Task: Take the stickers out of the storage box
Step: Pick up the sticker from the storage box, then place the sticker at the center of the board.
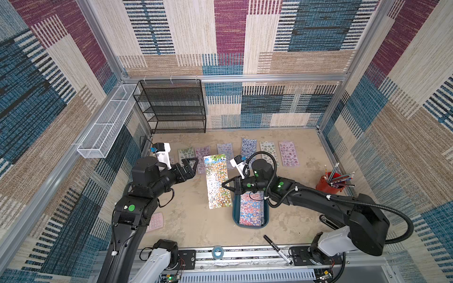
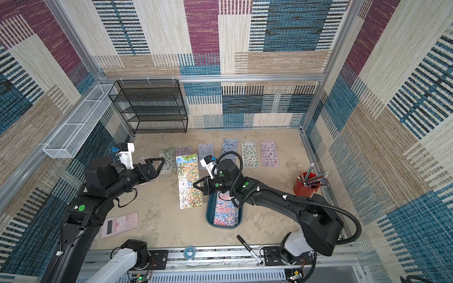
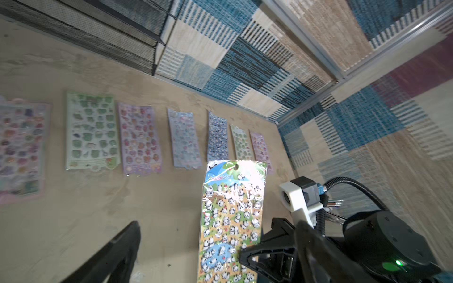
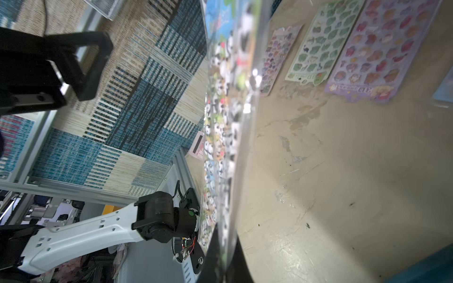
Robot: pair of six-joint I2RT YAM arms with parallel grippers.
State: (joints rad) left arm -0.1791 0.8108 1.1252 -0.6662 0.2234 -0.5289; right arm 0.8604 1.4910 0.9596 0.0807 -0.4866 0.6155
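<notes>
My right gripper [image 1: 225, 185] pinches the panda sheet [image 1: 215, 176] by its right edge to hold it clear of the storage box [image 1: 235, 215]; my left gripper [image 1: 192, 169] gapes wide, empty.

- A robotics lab test cell: aluminium frame [image 1: 245, 78] closing in a tan surface [image 1: 191, 220].
- Patterned fabric panels [image 1: 318, 36] as walls.
- Mounting rail [image 1: 245, 254] with bare circuit boards [image 1: 171, 278].

Left gripper [image 1: 192, 169]: jaws wide apart, wrist roughly level, hovering left of the surface's centre, pointing right. Right gripper [image 1: 224, 185]: jaws pinched closed, arm stretched low from the near right corner toward centre, pointing left.
</notes>
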